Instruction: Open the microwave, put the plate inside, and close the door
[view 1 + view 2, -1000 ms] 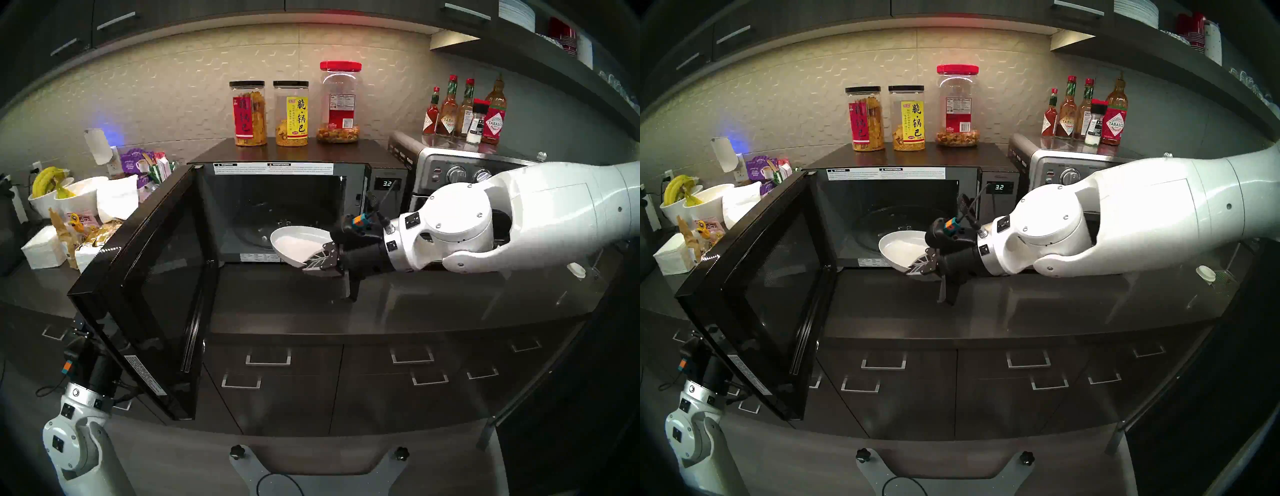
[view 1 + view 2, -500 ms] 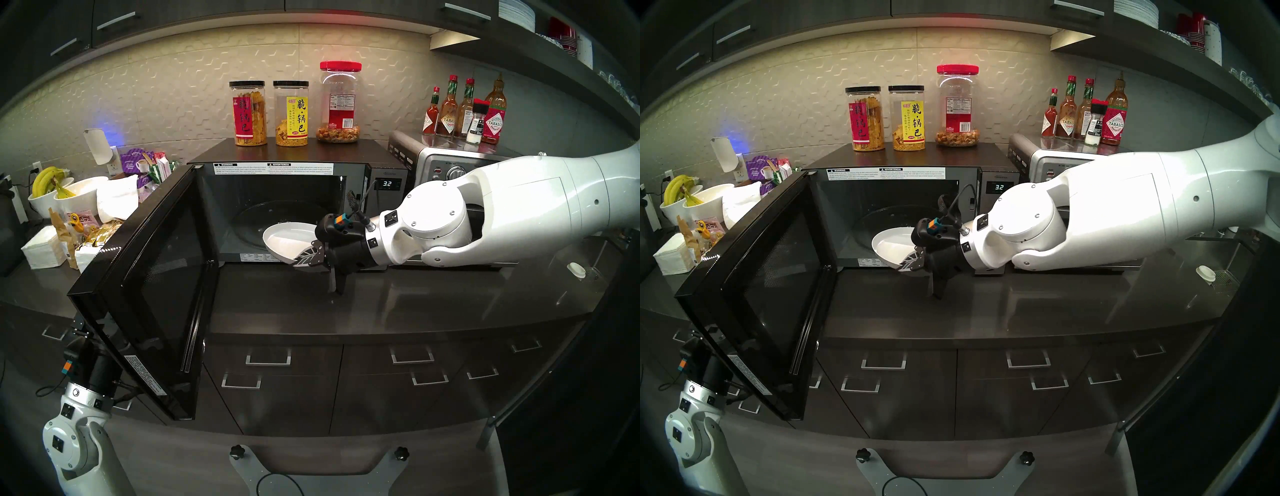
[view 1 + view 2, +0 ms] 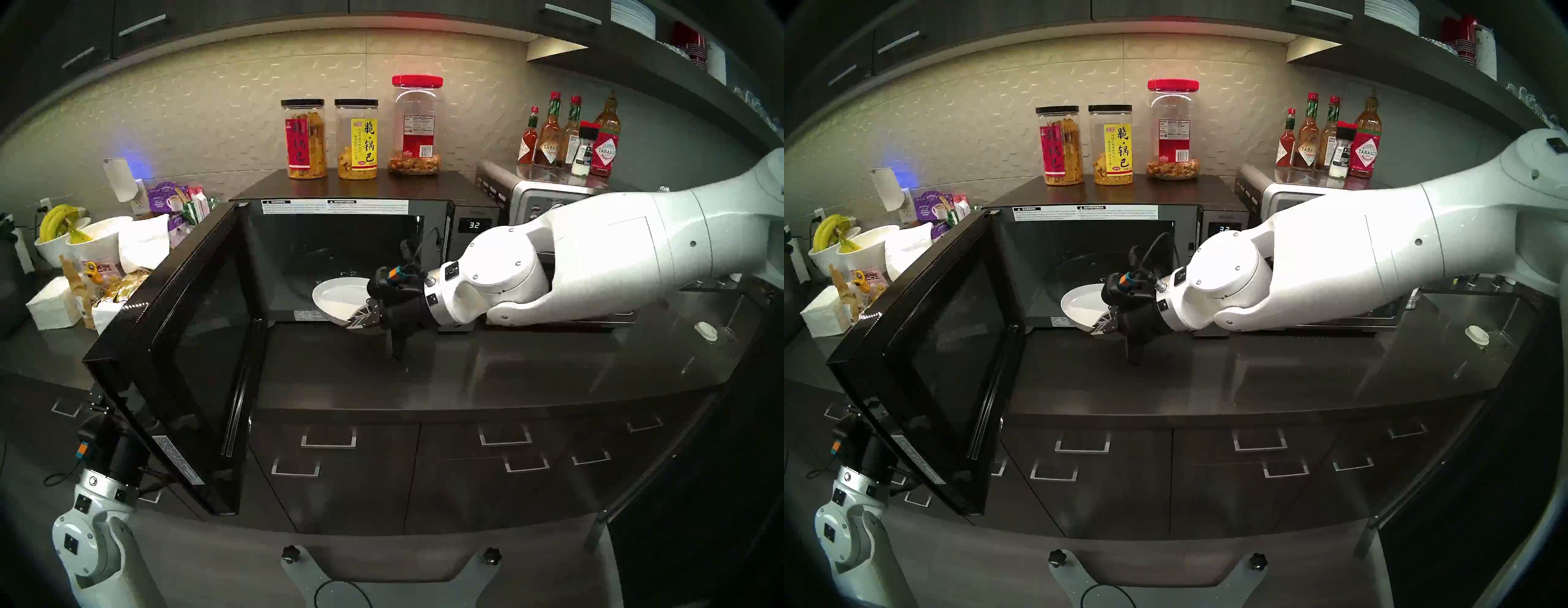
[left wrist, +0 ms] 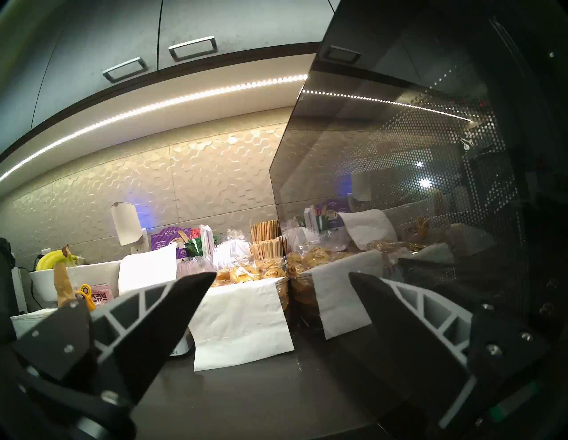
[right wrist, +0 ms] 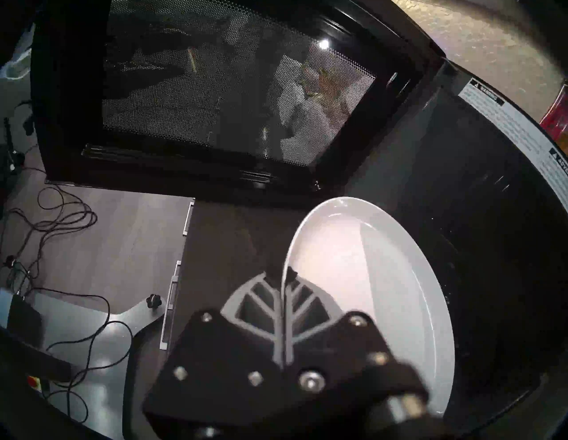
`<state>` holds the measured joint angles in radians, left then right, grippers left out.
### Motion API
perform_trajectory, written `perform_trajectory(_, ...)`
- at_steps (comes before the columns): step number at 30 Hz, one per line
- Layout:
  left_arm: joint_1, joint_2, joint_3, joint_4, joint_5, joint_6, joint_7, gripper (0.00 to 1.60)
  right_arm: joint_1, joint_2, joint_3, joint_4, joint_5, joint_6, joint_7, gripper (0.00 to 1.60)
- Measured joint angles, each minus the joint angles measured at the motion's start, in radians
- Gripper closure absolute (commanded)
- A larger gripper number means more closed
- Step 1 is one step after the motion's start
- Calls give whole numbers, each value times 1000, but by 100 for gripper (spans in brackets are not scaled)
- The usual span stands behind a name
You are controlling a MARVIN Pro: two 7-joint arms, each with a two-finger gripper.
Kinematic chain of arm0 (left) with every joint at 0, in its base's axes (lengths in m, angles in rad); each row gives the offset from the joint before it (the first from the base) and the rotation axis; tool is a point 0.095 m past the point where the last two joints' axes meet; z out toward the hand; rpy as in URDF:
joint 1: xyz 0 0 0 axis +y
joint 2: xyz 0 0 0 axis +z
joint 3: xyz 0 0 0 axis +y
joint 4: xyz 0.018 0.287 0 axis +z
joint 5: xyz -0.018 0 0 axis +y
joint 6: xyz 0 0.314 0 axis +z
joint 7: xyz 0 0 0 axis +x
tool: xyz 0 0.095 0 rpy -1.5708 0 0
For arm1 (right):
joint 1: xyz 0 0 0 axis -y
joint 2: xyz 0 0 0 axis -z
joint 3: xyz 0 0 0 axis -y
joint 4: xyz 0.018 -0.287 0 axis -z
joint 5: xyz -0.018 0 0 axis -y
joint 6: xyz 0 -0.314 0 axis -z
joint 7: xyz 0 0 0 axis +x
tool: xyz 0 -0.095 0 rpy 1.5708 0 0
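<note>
Right end effector (image 3: 360, 319): clenched on the near right rim of the plate (image 3: 339, 297), fingers pinching the rim edge between them.
Plate: white, tilted, held above the bench (image 3: 466, 365) at the microwave (image 3: 365, 187) mouth, its far part over the cavity sill, its near edge outside.
Door (image 3: 182, 339): swung wide to the left, its free edge overhanging the bench's near edge; the cavity opening is unblocked.
Open room: bare bench surface in front of the microwave, clear between door and right arm.
Right arm: reaches in from the right, wrist angled down and leftward.
Left end effector (image 4: 282, 304): released, fingers apart, empty, low beside the door's outer face.
</note>
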<state>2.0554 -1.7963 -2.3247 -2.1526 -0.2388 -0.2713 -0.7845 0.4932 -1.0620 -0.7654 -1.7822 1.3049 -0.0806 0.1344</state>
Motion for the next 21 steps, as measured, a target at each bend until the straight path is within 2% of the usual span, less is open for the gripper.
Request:
perform_trajectory(10, 0, 0, 0, 0, 0, 0, 0, 0, -53, -57, 13, 82, -27, -11, -23, 160)
perform_trajectory(16, 0, 0, 0, 0, 0, 0, 0, 0, -78, -87, 33, 128, -2, -6, -36, 160)
perform_trajectory(21, 0, 0, 0, 0, 0, 0, 0, 0, -108, -121, 61, 173, 48, 17, -48, 160)
